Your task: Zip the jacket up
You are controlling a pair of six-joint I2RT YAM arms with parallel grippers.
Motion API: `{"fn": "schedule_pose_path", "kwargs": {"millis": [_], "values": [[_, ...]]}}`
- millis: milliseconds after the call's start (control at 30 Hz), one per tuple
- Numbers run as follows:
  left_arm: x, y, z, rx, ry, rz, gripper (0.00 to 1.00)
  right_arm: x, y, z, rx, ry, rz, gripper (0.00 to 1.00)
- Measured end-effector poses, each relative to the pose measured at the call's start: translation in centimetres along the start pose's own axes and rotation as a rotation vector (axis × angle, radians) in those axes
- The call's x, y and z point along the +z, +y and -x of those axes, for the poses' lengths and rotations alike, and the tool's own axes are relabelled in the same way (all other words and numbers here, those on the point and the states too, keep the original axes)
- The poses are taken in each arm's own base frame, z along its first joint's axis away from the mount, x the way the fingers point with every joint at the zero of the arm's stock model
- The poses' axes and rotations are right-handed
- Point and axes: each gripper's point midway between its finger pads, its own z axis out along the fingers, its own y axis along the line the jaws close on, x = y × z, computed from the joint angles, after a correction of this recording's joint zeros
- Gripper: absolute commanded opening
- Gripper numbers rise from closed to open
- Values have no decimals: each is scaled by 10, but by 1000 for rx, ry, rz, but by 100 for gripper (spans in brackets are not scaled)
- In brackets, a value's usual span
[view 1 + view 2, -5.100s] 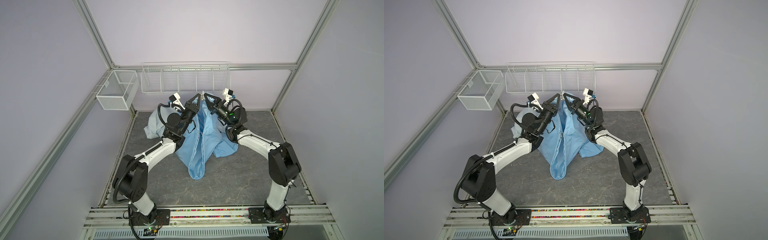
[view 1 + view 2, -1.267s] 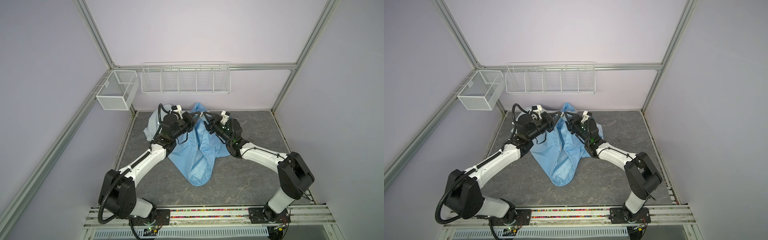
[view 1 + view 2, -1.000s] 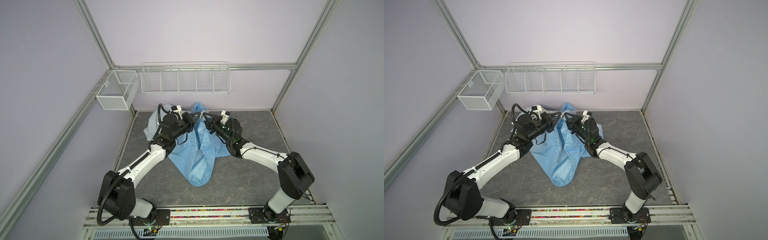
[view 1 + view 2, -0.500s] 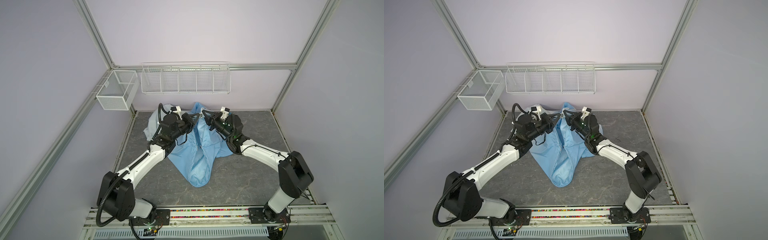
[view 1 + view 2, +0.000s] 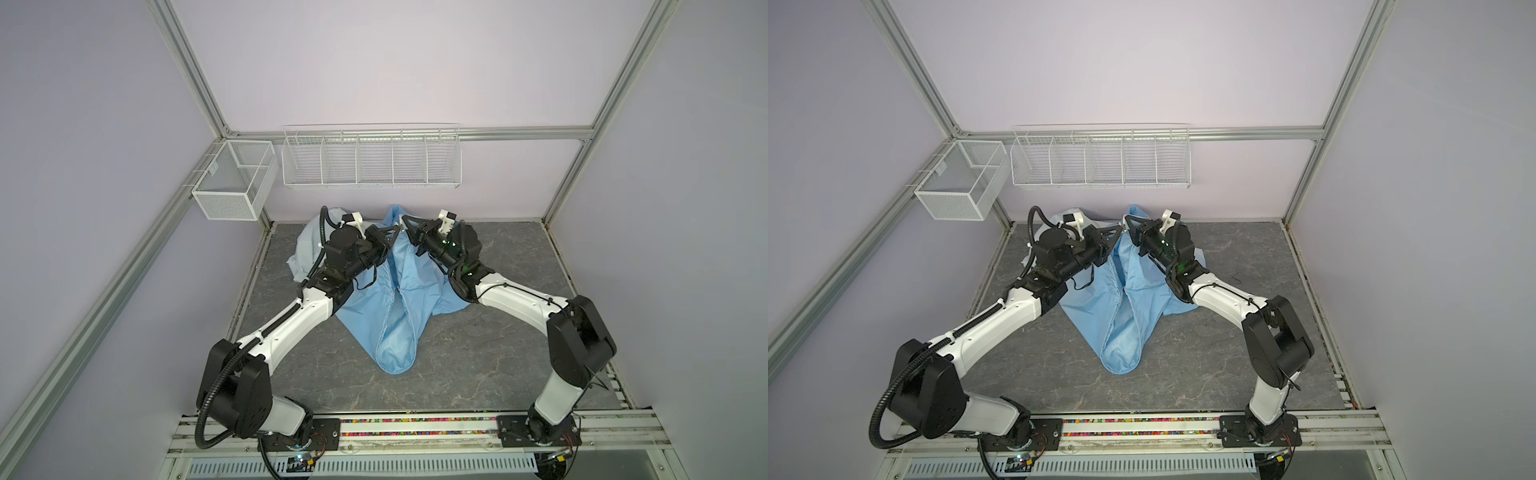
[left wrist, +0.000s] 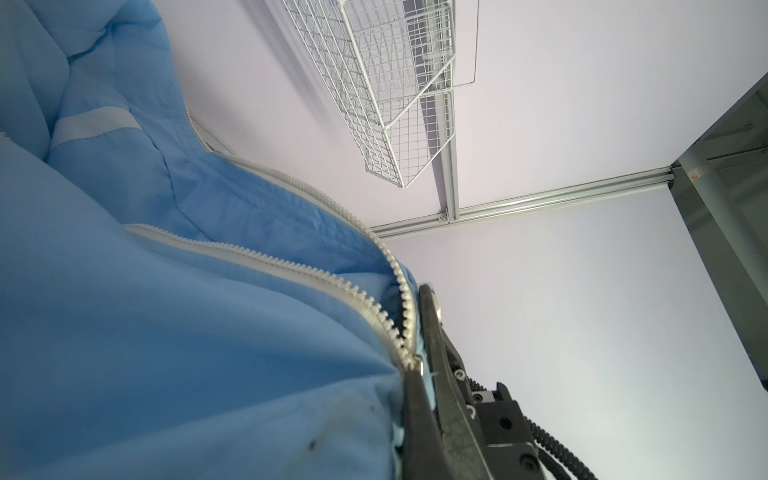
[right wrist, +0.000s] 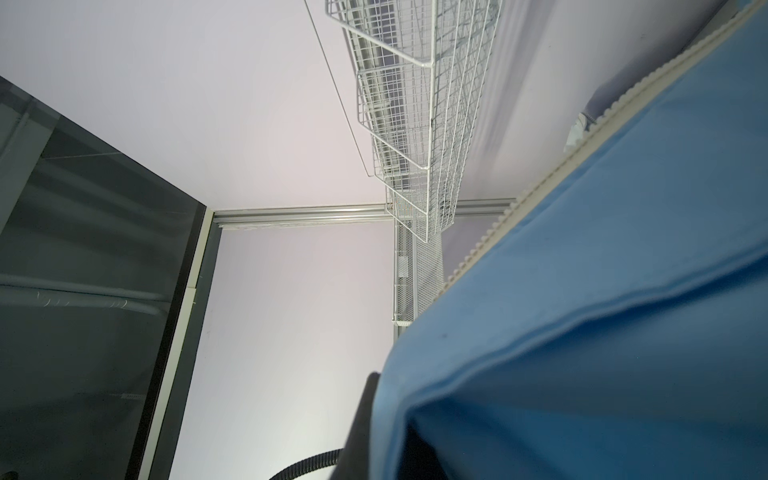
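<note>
Both jaws are closed: left pinching the jacket (image 5: 415, 266) at its zipper (image 6: 299, 269), right seemingly gripping its fabric edge.

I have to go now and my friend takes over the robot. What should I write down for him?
Left gripper: jaws shut on the jacket, right by the zipper.
Right gripper: jaws shut on the jacket too, close beside the left one.
Jacket: top edge held up between both grippers, the rest lying on the table.
Done: both grips are on.
Left: the zipper teeth are apart near the top, so all the zipping up.
</note>
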Motion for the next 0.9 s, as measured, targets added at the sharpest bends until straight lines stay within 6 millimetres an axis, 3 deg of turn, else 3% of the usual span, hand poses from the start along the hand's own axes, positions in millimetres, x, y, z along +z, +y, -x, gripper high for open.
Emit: {"fn": "schedule_pose_path", "kwargs": {"millis": [433, 900], "values": [[3, -2, -6, -8, 1, -5, 0, 3, 1, 6, 20, -34, -20, 7], [1, 11, -18, -55, 72, 29, 0, -12, -25, 9, 45, -51, -133, 7]]}}
